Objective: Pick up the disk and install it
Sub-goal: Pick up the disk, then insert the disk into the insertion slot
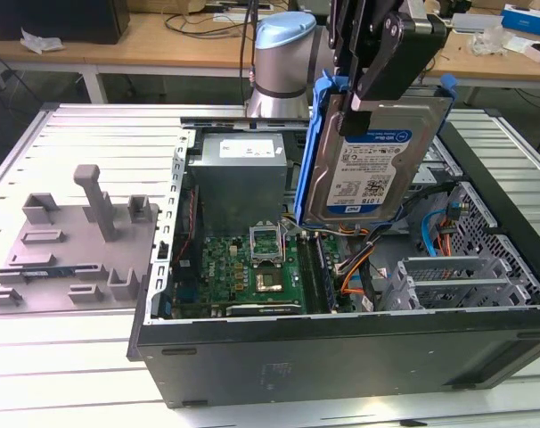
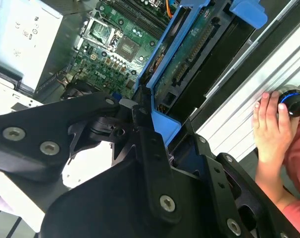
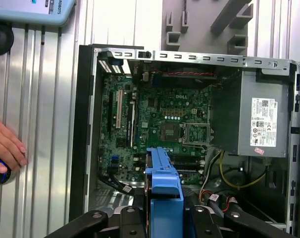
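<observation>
1. End effector (image 1: 370, 89) is clamping the disk (image 1: 364, 169) by its upper edge, jaws closed on the blue carrier (image 1: 316, 143).
2. Disk is hanging upright above the open computer case (image 1: 341, 357) interior.
3. Case is lying on the slatted metal counter (image 1: 74, 366).

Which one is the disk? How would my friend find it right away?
Find the big open computer case lying on the metal table. Above its middle, the robot's hand holds the disk in the air. It is the flat silver slab with a blue-and-white label and blue plastic frame, unlike the bigger grey box inside the case.
</observation>
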Tool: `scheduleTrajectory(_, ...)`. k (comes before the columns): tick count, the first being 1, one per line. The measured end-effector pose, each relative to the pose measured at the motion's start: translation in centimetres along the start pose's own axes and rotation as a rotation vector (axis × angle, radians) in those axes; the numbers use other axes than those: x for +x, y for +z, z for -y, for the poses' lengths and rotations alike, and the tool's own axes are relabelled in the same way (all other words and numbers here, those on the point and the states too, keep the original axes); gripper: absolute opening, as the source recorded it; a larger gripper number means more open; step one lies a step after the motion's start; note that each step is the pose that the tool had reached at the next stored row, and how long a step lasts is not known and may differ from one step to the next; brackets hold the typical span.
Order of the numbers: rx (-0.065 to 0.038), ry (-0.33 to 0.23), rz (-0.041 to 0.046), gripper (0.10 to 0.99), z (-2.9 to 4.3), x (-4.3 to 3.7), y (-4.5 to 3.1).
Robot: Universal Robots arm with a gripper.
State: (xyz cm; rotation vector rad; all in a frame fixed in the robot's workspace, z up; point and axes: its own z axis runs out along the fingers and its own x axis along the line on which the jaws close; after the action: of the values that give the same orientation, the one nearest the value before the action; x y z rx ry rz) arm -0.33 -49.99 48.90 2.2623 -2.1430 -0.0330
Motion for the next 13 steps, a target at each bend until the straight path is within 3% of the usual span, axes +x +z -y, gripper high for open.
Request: scheduleTrajectory(13, 0.000, 0.000, 0.0000, 0.369, 0.05, 0.00, 0.00)
